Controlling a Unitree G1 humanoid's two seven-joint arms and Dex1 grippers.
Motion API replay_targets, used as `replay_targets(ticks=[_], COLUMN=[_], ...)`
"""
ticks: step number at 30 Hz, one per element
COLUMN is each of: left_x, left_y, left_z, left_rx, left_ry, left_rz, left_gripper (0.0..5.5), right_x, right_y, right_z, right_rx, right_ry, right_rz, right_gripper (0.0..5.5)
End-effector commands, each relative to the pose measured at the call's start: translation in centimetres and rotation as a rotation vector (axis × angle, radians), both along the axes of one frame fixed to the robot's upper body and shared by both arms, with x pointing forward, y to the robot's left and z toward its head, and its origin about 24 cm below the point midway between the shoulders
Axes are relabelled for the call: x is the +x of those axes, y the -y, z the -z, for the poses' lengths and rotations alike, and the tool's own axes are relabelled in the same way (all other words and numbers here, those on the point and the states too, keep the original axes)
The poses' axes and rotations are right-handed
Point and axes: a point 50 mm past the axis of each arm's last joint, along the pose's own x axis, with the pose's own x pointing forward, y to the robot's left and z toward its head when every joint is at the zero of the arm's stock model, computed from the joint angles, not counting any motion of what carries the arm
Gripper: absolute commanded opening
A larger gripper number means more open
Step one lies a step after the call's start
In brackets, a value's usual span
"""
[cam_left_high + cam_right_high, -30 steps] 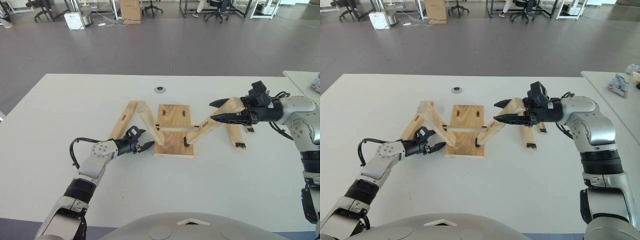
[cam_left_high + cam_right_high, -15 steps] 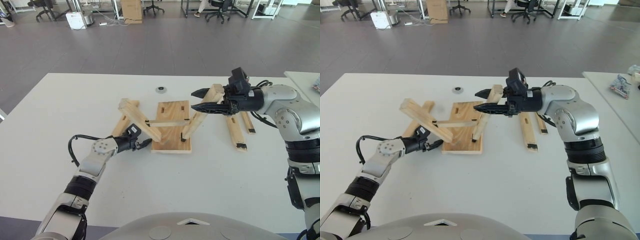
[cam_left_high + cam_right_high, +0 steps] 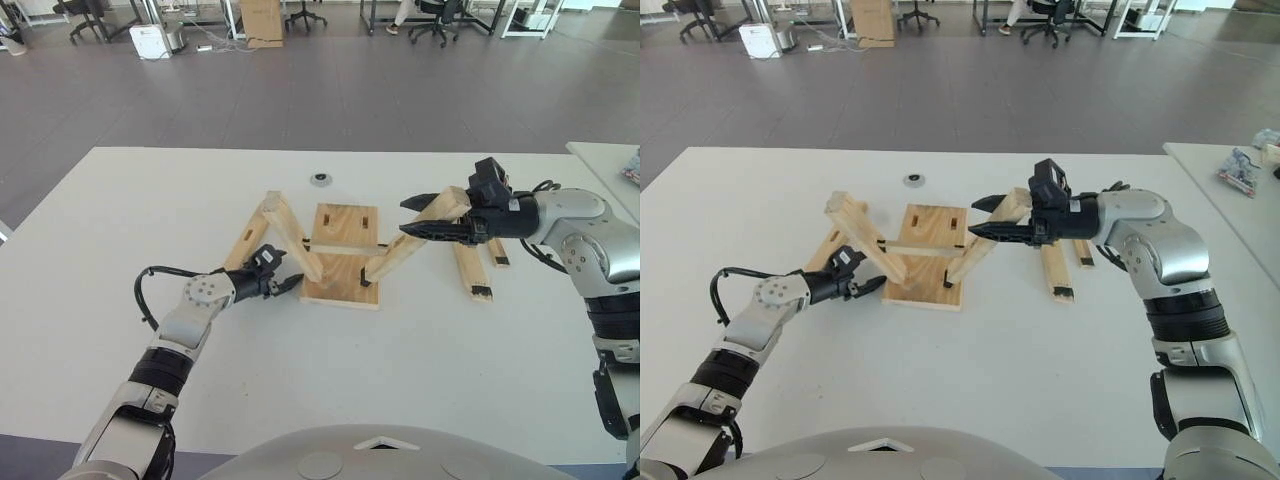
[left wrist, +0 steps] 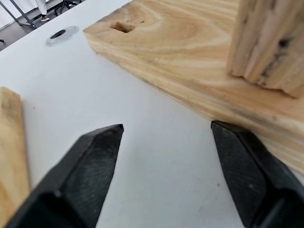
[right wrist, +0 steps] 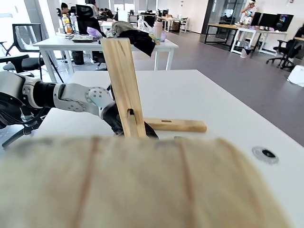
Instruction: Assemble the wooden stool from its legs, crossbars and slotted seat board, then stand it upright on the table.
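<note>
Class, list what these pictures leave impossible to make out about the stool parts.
Right wrist view: the leg in the right gripper blurs at the lens, covering what lies behind.
Left wrist view: the edge cuts off the other leg on the seat board.
Head views: leg ends hide whether they sit in slots.

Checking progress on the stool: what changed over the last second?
The right gripper, jaws shut on the leg frame, swung it leftward, then partway back. The left gripper, jaws open beside the seat board, and the loose legs stayed put.
</note>
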Motion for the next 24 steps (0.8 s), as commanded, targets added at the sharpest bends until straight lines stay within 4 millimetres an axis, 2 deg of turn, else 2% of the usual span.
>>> replay_targets(ticks=[1,5,9,10,12,14,15,17,20,24], left_x=[-3.1,-3.9,-5.1,-5.9,-7.7,-9.8,-10.6,-11.2,-10.1,-8.4], left_y=[3.2,1.9,-2.3,-3.5,-4.6,-4.2,-3.6,-2.3,0.6,2.9], left_z=[2.5,1.9,-0.2,-1.0,-2.2,-3.6,-4.6,-6.4,-8.3,-8.1], left_rx=[-0.029,-0.027,-0.005,-0.002,-0.034,-0.189,-0.322,-0.584,-0.889,-0.972], left_ry=[-0.141,-0.145,-0.129,-0.142,-0.207,-0.325,-0.397,-0.484,-0.490,-0.462], left_rz=[0.150,0.137,0.035,0.012,0.007,0.016,0.031,0.040,0.001,-0.149], left_gripper=[3.44,3.44,3.44,3.44,3.44,3.44,3.44,3.44,3.44,3.44], right_x=[-1.8,-1.9,-2.0,-2.1,-2.3,-2.5,-2.7,-2.8,-2.8,-2.5], right_y=[-1.6,-1.4,-1.5,-1.4,-1.2,-1.0,-0.9,-0.8,-1.0,-1.1], right_z=[7.5,7.8,7.6,7.5,7.5,7.4,7.4,7.3,7.2,7.1], right_rx=[-0.152,-0.132,-0.118,-0.114,-0.108,-0.108,-0.107,-0.105,-0.104,-0.107], right_ry=[-0.257,-0.259,-0.249,-0.247,-0.245,-0.245,-0.244,-0.243,-0.240,-0.235], right_rz=[0.002,0.021,0.031,0.035,0.047,0.057,0.065,0.070,0.065,0.055], right_gripper=[2.06,2.06,2.06,2.06,2.06,2.06,2.06,2.05,2.05,2.05])
